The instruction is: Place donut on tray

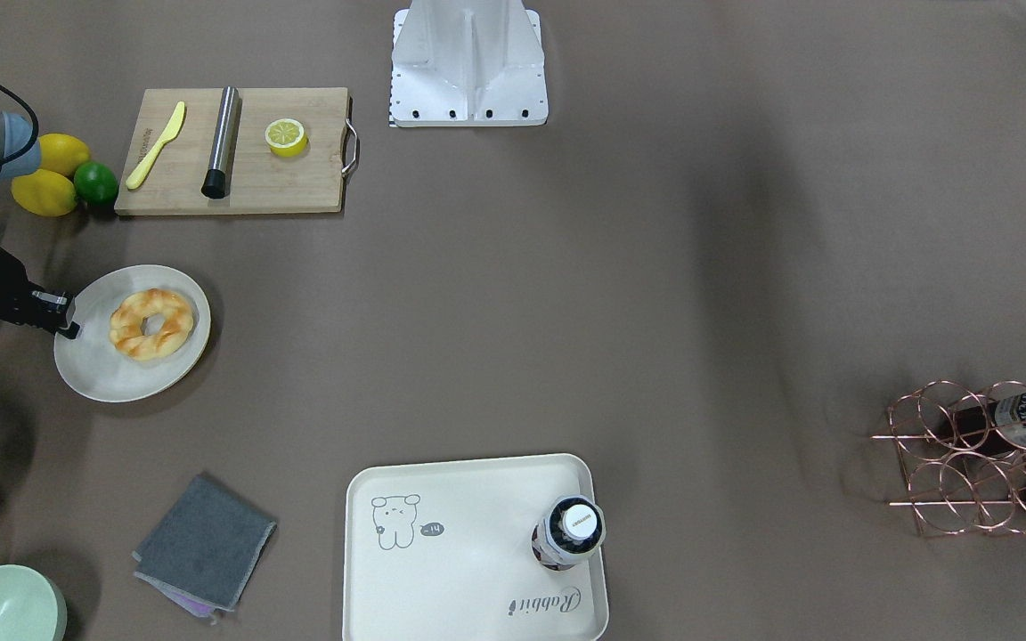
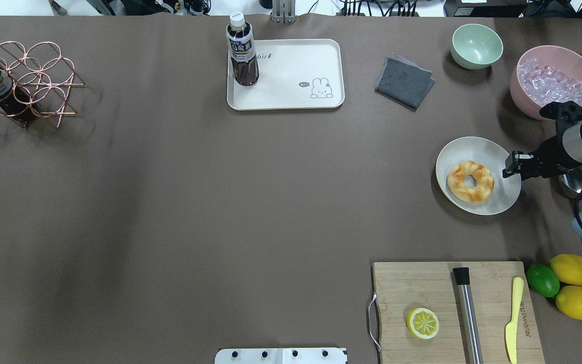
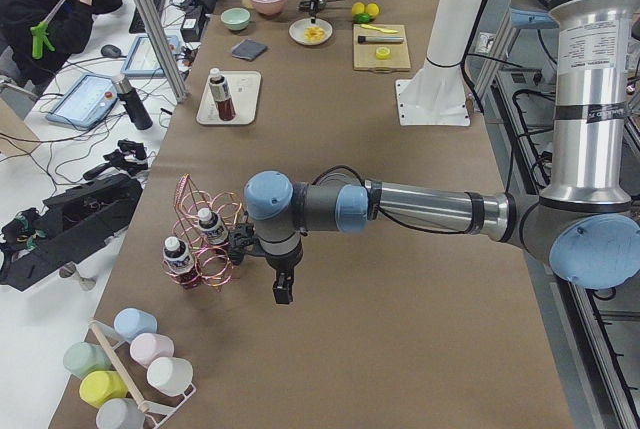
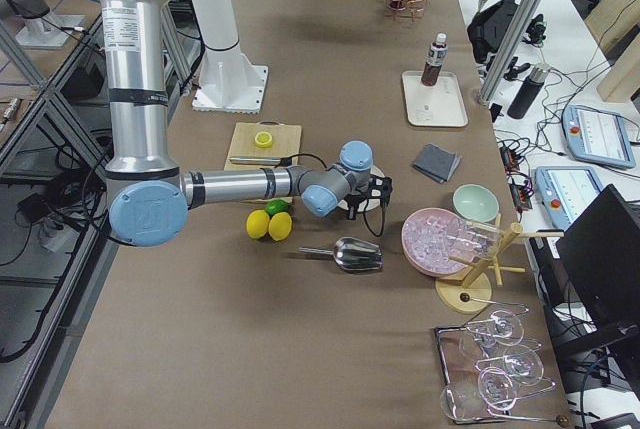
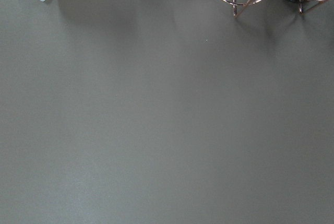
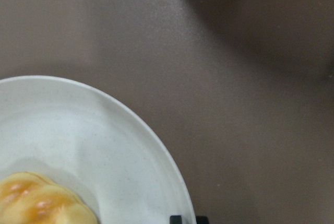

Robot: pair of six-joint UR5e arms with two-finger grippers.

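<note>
Tray (image 1: 477, 570) up front, brown table (image 1: 566, 312), office desks (image 3: 35, 199) alongside; donut (image 1: 151, 323) flat, hole up, near right gripper (image 1: 68, 319), which grips the plate's rim.

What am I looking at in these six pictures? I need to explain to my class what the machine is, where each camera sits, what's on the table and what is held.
It is a robot with two arms at a brown table, each ending in a two-finger gripper. Four pictures come from fixed cameras: one facing the robot, one over its shoulders, one at each table end. Two come from cameras on the wrists. The right gripper is at the edge of a round plate bearing the donut and holds the plate's rim. The left gripper hangs above the table near a copper wire rack, nothing visibly in it. Farther off lies the cream tray with a bottle standing on it. A cutting board carries a half lemon.
</note>
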